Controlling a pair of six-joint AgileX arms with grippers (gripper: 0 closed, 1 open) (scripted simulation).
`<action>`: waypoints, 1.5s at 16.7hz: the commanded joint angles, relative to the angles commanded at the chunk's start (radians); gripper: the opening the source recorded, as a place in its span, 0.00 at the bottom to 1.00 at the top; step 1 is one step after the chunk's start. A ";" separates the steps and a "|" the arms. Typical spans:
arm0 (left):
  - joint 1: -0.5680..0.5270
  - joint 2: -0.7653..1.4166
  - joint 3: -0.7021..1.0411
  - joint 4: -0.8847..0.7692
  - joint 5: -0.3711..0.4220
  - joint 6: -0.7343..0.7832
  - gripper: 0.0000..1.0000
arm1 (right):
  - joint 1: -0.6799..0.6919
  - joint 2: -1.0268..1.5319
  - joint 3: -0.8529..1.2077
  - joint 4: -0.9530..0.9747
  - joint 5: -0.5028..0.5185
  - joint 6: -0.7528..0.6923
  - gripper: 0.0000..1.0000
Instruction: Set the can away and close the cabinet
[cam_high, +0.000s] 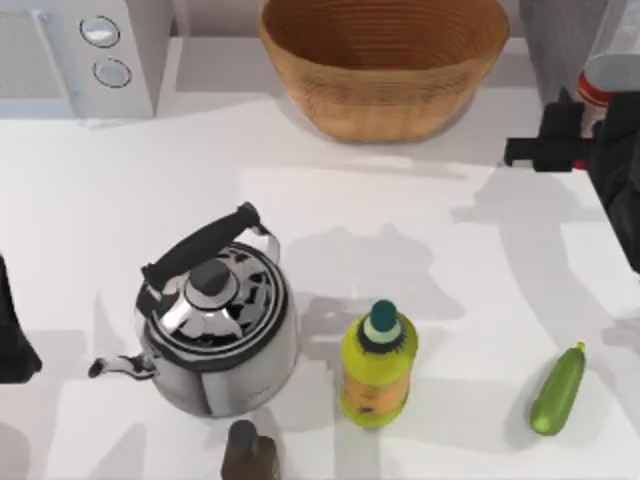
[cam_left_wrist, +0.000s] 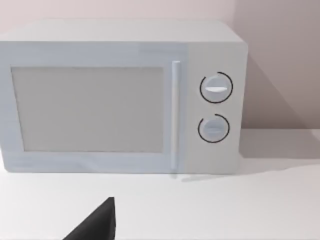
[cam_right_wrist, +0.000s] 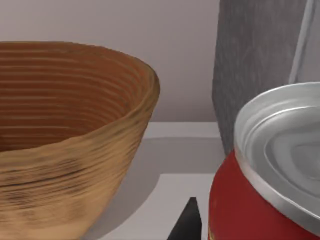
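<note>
Right arm enters at the top view's right edge, far side of the counter; its hand is raised there, wrist dark, fingers clamped on the can. Left arm sits low at the left edge, hand idle.

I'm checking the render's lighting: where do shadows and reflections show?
Top view: the kettle mirrors its surroundings, and the bottle throws a soft shadow on the table. Right wrist view: the can has a glossy lid. Left wrist view: the microwave is evenly lit.
</note>
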 joint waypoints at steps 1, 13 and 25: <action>0.000 0.000 0.000 0.000 0.000 0.000 1.00 | 0.000 -0.001 0.000 0.000 0.000 0.000 0.00; 0.000 0.000 0.000 0.000 0.000 0.000 1.00 | -0.177 -0.684 -0.274 -0.307 -0.161 -0.041 0.00; 0.000 0.000 0.000 0.000 0.000 0.000 1.00 | -0.380 -1.529 -0.616 -0.693 -0.394 -0.100 0.00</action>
